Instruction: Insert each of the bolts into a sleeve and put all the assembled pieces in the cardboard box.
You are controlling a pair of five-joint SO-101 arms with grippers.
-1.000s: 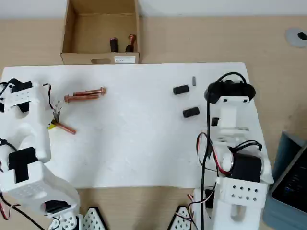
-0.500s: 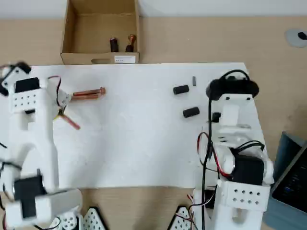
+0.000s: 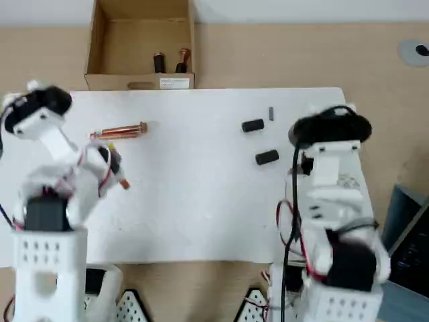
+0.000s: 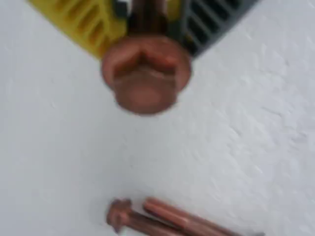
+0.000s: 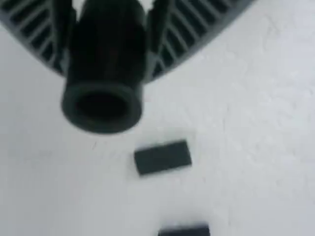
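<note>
Unreadable white label [image 3: 175, 82] on cardboard box [image 3: 114, 81].

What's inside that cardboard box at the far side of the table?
Two small pieces, each copper above black, sit near the front wall of the cardboard box: first piece, second piece. That wall may cover their lower ends.

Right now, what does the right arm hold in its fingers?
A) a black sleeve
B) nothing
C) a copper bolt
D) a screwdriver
A: in the right wrist view the sleeve sits clamped between the dark ribbed fingers, its open end towards the camera.
</note>
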